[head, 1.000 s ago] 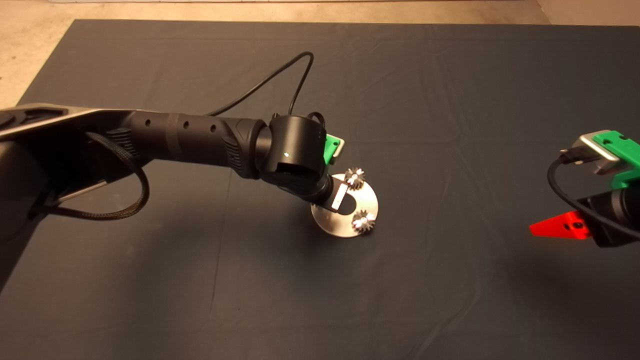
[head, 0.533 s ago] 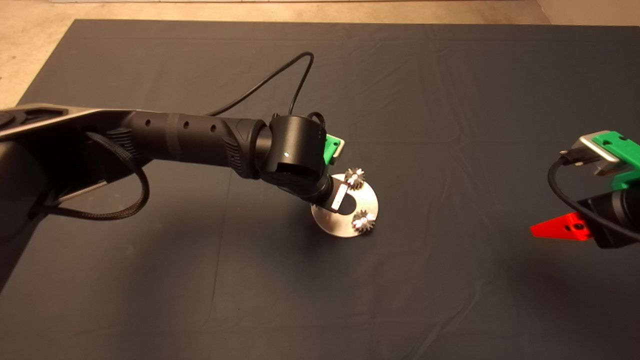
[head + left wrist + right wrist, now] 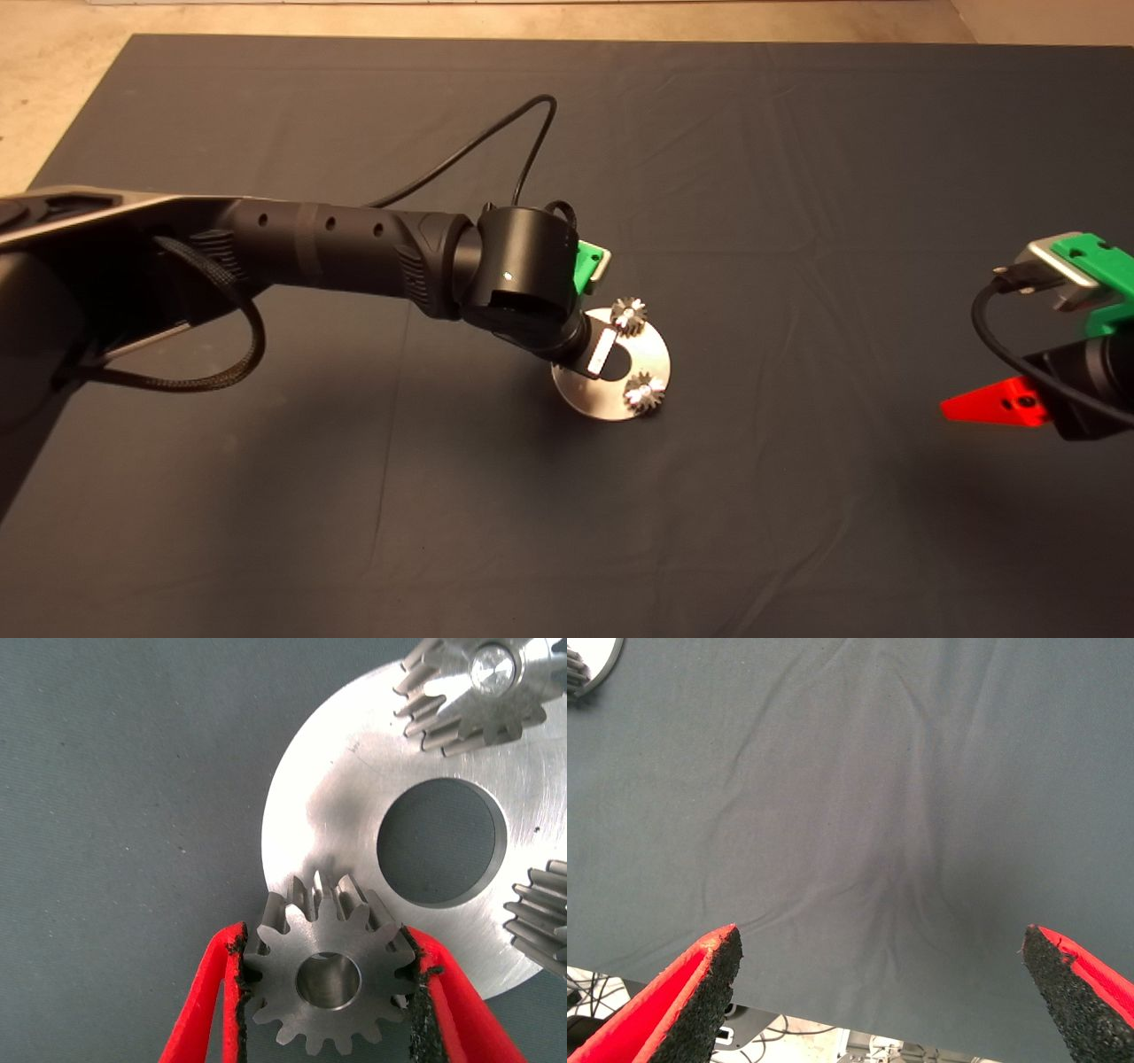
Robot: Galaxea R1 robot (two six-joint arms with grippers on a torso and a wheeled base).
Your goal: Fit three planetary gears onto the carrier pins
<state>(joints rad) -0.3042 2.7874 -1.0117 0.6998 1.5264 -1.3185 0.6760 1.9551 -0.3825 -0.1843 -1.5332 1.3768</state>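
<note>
Gear (image 3: 330,981) in left end effector (image 3: 328,992) — at disc (image 3: 354,824) edge

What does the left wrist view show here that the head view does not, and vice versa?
Only the left wrist view shows the third gear pinched between the left gripper fingers, at the disc's edge. Only the head view shows the right gripper waiting at the mat's right edge. Both show the disc with two gears already mounted.

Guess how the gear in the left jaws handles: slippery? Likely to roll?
The gear looks like solid metal, so probably rigid and dense. The pads press its tooth tips, which may pivot. It is round, so if dropped on edge it could roll across the mat.
</note>
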